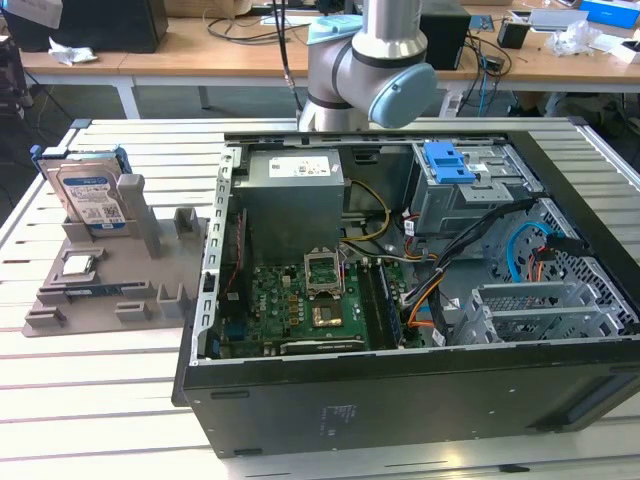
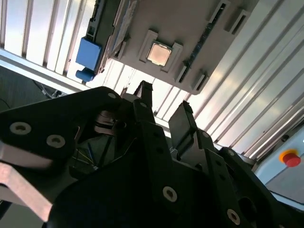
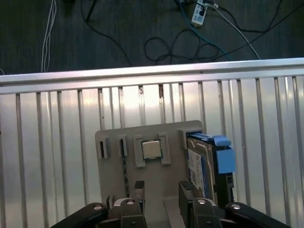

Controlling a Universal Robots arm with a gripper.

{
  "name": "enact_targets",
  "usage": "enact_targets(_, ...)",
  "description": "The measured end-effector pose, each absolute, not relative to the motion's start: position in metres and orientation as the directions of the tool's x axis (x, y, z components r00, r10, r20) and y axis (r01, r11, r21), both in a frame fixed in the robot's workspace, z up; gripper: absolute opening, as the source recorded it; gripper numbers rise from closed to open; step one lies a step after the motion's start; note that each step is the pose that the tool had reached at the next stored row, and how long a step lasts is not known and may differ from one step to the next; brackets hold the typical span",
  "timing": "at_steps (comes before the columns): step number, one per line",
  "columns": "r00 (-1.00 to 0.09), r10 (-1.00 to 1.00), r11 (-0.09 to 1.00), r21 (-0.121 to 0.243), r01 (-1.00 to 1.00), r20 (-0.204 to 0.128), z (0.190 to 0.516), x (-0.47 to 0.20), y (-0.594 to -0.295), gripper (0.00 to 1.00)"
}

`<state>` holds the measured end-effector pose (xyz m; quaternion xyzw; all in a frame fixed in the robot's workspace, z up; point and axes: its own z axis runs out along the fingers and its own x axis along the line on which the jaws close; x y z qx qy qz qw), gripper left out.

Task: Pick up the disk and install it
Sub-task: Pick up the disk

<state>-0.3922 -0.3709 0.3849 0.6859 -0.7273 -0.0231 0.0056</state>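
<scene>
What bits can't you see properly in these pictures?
Exterior view: the grey holder hides the lower edge of the disk.
First wrist view: the disk is edge-on, so its label barely shows; the end effector covers its near end.
Second wrist view: the picture edge cuts off the disk.

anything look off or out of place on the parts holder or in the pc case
Nothing stands out. The disk stands on edge in its slot on the grey holder, the chip lies flat in its recess, and the open case looks orderly. The gripper, open and empty, touches nothing.
</scene>
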Motion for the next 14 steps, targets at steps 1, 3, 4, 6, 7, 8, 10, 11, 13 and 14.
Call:
enact_targets(1,-0.055,-0.998,0.054,0.041,-0.998,-0.024,0.383,-0.392,-0.367,0.42)
enact_targets(3,-0.055,-0.998,0.054,0.042,-0.998,-0.026,0.380,-0.392,-0.357,0.42)
enact_targets(4,-0.055,-0.998,0.054,0.042,-0.998,-0.028,0.379,-0.392,-0.352,0.42)
enact_targets(6,-0.054,-0.998,0.053,0.042,-0.998,-0.029,0.378,-0.391,-0.346,0.42)
enact_targets(7,-0.051,-0.998,0.049,0.042,-0.998,-0.032,0.376,-0.390,-0.330,0.42)
enact_targets(8,-0.049,-0.998,0.047,0.042,-0.998,-0.033,0.375,-0.389,-0.322,0.42)
enact_targets(10,-0.046,-0.998,0.045,0.042,-0.998,-0.035,0.374,-0.388,-0.314,0.42)
enact_targets(11,-0.046,-0.998,0.044,0.042,-0.998,-0.035,0.373,-0.388,-0.311,0.42)
enact_targets(13,-0.046,-0.998,0.044,0.042,-0.998,-0.035,0.370,-0.388,-0.308,0.42)
enact_targets(14,-0.046,-0.998,0.044,0.042,-0.998,-0.035,0.369,-0.388,-0.306,0.42)
